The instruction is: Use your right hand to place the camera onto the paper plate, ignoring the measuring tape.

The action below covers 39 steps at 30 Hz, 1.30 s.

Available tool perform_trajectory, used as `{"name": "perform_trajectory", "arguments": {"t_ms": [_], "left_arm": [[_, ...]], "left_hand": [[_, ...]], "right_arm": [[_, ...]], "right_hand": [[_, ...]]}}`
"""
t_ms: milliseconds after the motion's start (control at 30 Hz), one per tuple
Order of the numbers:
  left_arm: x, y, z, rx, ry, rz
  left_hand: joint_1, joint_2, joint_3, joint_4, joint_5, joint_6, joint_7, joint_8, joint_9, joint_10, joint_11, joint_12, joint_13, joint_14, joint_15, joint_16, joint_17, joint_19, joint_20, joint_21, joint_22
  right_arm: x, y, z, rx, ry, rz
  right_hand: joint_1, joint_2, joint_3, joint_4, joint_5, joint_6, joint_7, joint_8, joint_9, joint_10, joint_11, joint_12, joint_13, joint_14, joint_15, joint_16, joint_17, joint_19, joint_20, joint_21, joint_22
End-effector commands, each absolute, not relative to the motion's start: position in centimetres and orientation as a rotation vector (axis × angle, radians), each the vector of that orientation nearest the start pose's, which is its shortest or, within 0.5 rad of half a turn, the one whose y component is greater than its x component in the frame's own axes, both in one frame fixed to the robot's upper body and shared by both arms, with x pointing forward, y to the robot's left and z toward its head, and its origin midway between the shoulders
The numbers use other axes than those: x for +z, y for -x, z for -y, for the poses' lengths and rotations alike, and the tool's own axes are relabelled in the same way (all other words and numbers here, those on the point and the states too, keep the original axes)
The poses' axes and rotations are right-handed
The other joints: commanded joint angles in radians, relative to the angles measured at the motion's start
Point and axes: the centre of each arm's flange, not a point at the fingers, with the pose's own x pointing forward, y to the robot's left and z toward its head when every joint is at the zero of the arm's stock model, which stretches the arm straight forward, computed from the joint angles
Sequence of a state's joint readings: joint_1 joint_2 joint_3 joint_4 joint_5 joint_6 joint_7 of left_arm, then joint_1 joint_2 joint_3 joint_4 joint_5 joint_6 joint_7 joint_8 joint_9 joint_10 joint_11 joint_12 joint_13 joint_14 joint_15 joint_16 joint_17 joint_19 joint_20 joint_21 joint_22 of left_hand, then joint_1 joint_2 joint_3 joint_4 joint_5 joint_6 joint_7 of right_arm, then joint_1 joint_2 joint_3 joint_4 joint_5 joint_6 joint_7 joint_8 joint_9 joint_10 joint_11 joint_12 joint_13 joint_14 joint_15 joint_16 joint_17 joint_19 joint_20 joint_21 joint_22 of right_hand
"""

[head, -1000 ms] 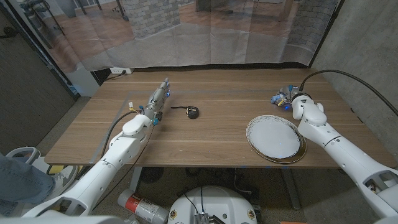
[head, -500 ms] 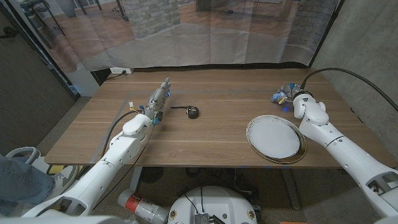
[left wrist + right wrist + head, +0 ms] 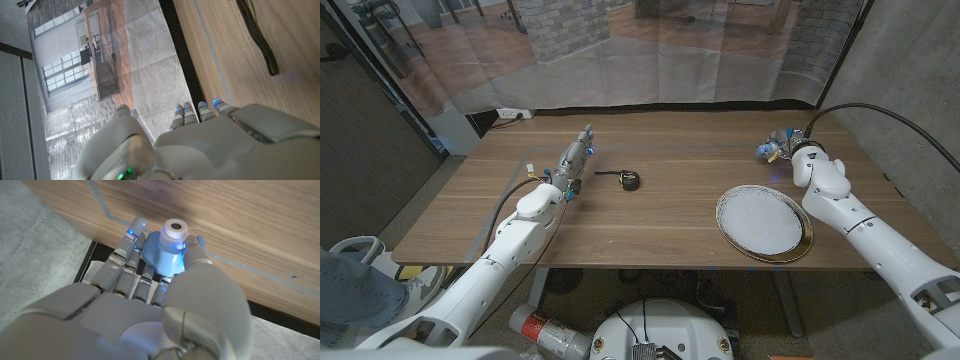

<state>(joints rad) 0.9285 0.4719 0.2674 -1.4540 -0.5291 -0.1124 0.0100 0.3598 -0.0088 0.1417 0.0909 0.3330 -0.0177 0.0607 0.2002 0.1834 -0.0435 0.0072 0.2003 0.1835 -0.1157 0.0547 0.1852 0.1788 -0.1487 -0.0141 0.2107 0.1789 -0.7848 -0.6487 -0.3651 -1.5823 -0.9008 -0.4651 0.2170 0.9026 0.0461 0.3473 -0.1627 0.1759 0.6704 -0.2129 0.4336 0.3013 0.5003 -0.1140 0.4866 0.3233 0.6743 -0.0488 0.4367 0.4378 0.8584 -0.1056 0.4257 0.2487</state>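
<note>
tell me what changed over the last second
The right hand, its fingers around the light blue camera, has moved slightly up from the table. The paper plate, the measuring tape and the left hand stayed put.

The right hand (image 3: 150, 300) grips a pale blue camera (image 3: 167, 250) between thumb and fingers, its round white lens facing out. Blue lights glow at the fingertips (image 3: 134, 230). Beyond lies the wooden table (image 3: 240, 225), with grey wall past its edge.
</note>
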Motion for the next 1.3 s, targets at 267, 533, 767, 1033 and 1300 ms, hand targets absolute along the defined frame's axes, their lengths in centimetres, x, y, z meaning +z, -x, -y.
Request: {"name": "perform_trajectory", "arguments": {"t_ms": [267, 533, 767, 1033, 1300], "left_arm": [[-2.7, -64.0, -28.4, -0.184, -0.013, 0.534], [-2.5, -64.1, -28.5, -0.188, -0.024, 0.532], [-2.3, -64.4, -28.4, -0.197, -0.028, 0.531], [-2.1, -64.7, -28.4, -0.206, -0.031, 0.527], [-2.0, -65.0, -28.6, -0.21, -0.032, 0.525]], "left_hand": [[-0.001, 0.01, -0.005, -0.001, -0.003, 0.005, 0.001, -0.001, 0.004, 0.001, -0.002, 0.003, 0.004, 0.001, -0.002, 0.004, 0.006, -0.001, 0.0, -0.001, 0.005], [0.0, 0.01, -0.006, -0.001, -0.003, 0.005, 0.0, -0.001, 0.004, 0.001, -0.003, 0.003, 0.004, 0.0, -0.001, 0.004, 0.006, -0.001, 0.0, -0.001, 0.005], [0.001, 0.011, -0.007, -0.001, -0.004, 0.006, 0.0, -0.001, 0.004, 0.001, -0.003, 0.003, 0.004, 0.0, -0.001, 0.003, 0.006, -0.001, 0.0, -0.002, 0.005], [0.001, 0.012, -0.007, -0.001, -0.004, 0.007, 0.0, -0.001, 0.005, 0.001, -0.003, 0.003, 0.004, 0.0, -0.002, 0.004, 0.006, -0.001, 0.001, -0.002, 0.005], [0.002, 0.013, -0.008, -0.002, -0.004, 0.007, 0.001, -0.001, 0.005, 0.0, -0.002, 0.002, 0.004, -0.001, -0.002, 0.003, 0.006, -0.002, 0.001, -0.002, 0.005]], "right_arm": [[5.5, -62.0, 34.8, -0.428, 1.513, 0.212], [5.9, -61.3, 34.5, -0.433, 1.518, 0.224], [6.3, -60.6, 34.3, -0.441, 1.537, 0.244], [6.3, -59.9, 34.3, -0.439, 1.532, 0.263], [6.1, -59.4, 34.1, -0.42, 1.522, 0.296]], "right_hand": [[0.056, 0.051, 0.0, 0.008, 0.003, 0.019, -0.002, 0.011, 0.011, 0.008, -0.006, 0.011, 0.01, 0.021, -0.136, -0.002, 0.009, -0.004, -0.033, 0.013, 0.006], [0.057, 0.051, -0.001, 0.009, 0.002, 0.023, -0.002, 0.015, 0.015, 0.011, -0.004, 0.014, 0.013, 0.026, -0.137, -0.003, 0.012, -0.004, -0.034, 0.019, 0.009], [0.057, 0.052, -0.002, 0.012, 0.001, 0.03, -0.001, 0.02, 0.019, 0.015, -0.01, 0.017, 0.017, 0.031, -0.139, -0.005, 0.016, -0.004, -0.035, 0.026, 0.011], [0.061, 0.055, -0.002, 0.012, 0.001, 0.032, -0.002, 0.023, 0.023, 0.02, -0.01, 0.02, 0.021, 0.035, -0.142, -0.007, 0.021, -0.004, -0.038, 0.034, 0.014], [0.063, 0.056, -0.003, 0.013, 0.0, 0.04, -0.002, 0.029, 0.029, 0.025, -0.015, 0.024, 0.025, 0.038, -0.145, -0.01, 0.026, -0.004, -0.038, 0.042, 0.017]]}}
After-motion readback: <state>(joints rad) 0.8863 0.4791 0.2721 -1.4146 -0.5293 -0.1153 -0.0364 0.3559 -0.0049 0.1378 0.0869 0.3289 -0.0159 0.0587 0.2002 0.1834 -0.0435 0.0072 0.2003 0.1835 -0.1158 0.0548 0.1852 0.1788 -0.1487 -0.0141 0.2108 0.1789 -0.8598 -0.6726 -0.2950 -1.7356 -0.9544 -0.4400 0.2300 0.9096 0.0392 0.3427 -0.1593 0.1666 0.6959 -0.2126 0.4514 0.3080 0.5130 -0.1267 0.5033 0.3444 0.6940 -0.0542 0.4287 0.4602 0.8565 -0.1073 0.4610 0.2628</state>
